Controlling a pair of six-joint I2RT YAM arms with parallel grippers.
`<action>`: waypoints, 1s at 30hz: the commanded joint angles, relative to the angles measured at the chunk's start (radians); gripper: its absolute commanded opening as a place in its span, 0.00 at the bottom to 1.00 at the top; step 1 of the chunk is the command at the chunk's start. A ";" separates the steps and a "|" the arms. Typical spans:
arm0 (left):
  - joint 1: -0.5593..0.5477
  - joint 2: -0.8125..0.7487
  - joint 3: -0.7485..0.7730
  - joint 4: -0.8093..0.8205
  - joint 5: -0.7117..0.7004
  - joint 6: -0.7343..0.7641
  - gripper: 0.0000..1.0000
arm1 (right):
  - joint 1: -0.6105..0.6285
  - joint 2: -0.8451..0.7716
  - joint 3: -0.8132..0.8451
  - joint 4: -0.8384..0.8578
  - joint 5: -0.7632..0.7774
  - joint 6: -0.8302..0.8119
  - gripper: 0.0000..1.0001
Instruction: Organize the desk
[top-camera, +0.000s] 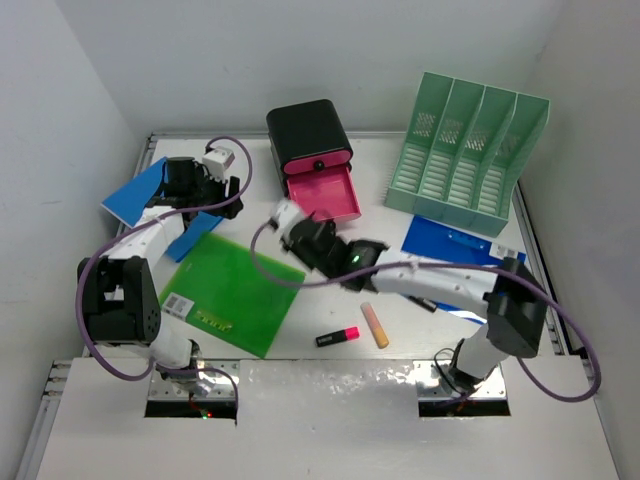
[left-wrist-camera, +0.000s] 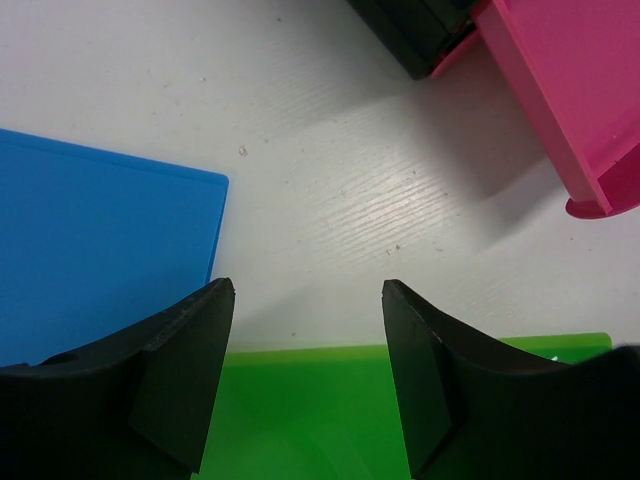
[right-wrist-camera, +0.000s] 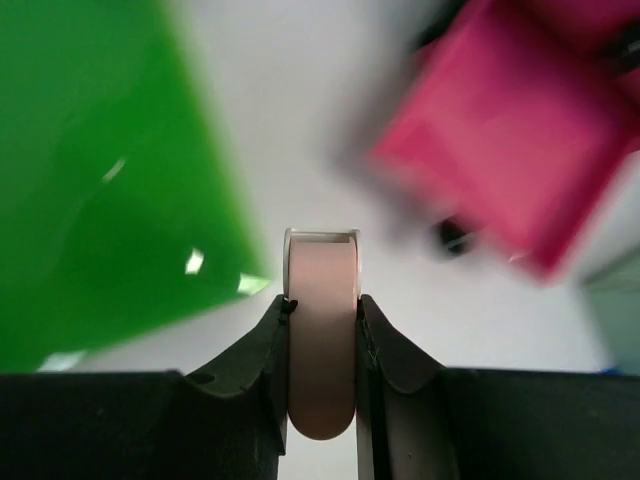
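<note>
The right claw (right-wrist-camera: 321, 300) was seen closed narrowly on a pale pink item (right-wrist-camera: 321, 360) with a white end, which was gripped between both fingers. The left claw (left-wrist-camera: 308, 290) was held partly open with nothing between its fingers. The white surface (left-wrist-camera: 330, 190) was seen beneath both claws, bare at mid-frame between a blue sheet (left-wrist-camera: 90, 240), a green sheet (left-wrist-camera: 300, 410) and a pink drawer (left-wrist-camera: 560, 90).

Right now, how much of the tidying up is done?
Not much looks done: the pink drawer stands open and the green rack looks empty. In hand: the right gripper pinches a small pale pink piece near the drawer. The left gripper is open, holding nothing. Left on the desk: the green folder, blue folder, highlighter and marker.
</note>
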 joint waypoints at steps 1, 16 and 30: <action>0.008 0.000 0.004 0.037 0.021 -0.005 0.59 | -0.175 -0.065 -0.018 0.349 0.044 -0.325 0.00; 0.009 0.034 0.009 0.048 0.008 0.002 0.59 | -0.407 0.332 0.346 0.334 0.039 -0.586 0.00; 0.009 0.037 0.010 0.051 -0.006 0.015 0.59 | -0.405 0.581 0.525 0.223 0.363 -0.646 0.15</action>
